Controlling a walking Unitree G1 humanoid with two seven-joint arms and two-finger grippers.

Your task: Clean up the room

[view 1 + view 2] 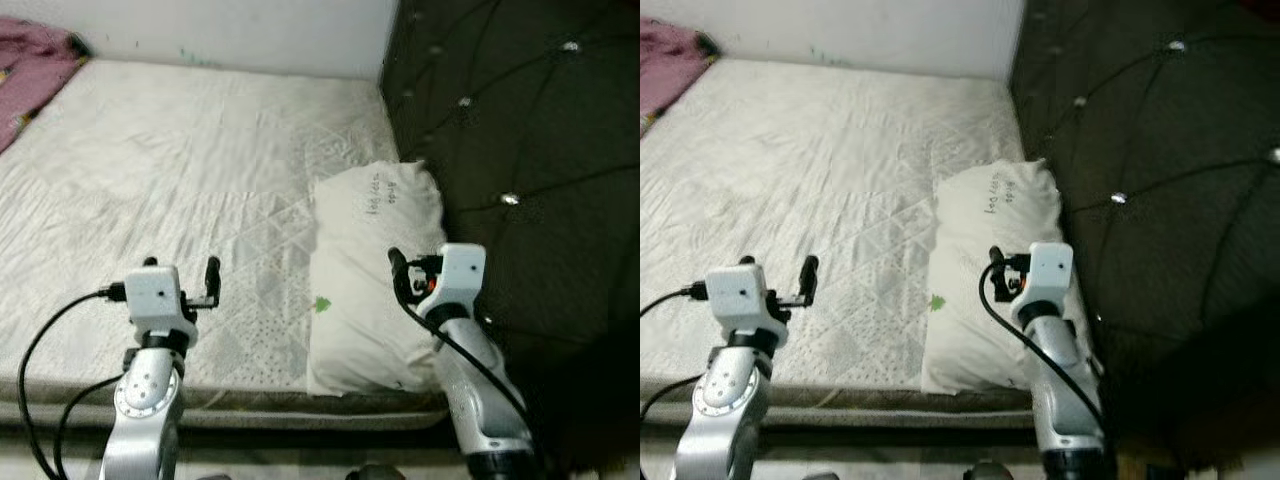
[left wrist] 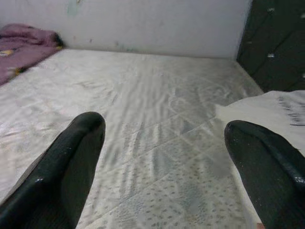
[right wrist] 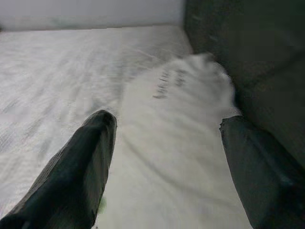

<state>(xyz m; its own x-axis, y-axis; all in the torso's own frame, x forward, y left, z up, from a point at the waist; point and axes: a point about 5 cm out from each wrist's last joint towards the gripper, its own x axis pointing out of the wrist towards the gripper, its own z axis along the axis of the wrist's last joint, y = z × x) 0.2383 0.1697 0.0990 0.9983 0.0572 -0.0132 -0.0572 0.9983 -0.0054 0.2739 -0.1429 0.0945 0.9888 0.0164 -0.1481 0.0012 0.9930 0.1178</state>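
A white pillow (image 1: pixel 372 262) with dark lettering and a small green mark lies on the right side of the white quilted mattress (image 1: pixel 180 170), against the dark tufted headboard (image 1: pixel 520 150). My right gripper (image 3: pixel 167 121) is open and hovers just over the pillow's near half, with nothing between its fingers. My left gripper (image 2: pixel 164 126) is also open and empty. It is held above the mattress near the front edge, to the left of the pillow. A crumpled pink blanket (image 1: pixel 30 70) sits at the bed's far left corner.
A white wall (image 1: pixel 230 30) runs behind the bed. The mattress's front edge (image 1: pixel 250 400) lies beneath my arms. Black cables (image 1: pixel 40 350) loop beside my left arm. The headboard blocks the right side.
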